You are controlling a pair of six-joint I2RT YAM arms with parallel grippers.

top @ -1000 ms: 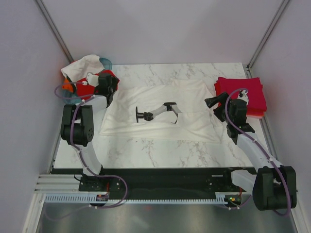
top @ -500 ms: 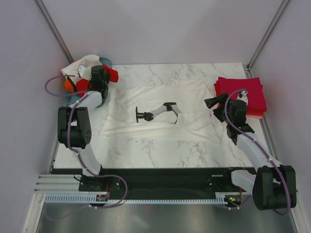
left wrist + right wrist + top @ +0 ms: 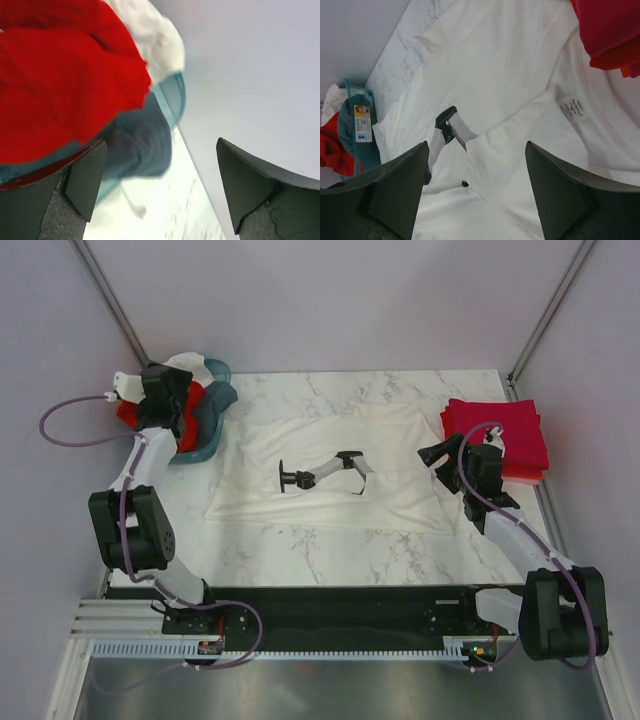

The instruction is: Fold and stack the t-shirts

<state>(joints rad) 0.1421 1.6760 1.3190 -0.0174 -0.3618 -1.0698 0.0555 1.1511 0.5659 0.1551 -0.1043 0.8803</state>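
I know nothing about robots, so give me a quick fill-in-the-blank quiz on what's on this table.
The large white cloth t-shirt lies spread on the white ____-patterned table.
The folded crimson-pink cloth shirts sit at the table's far ____ corner.
The bright red cloth shirt is bunched in the ____ plastic basket.
The left tool and right tool both stand ____.
Missing words: marble; right; teal; open.
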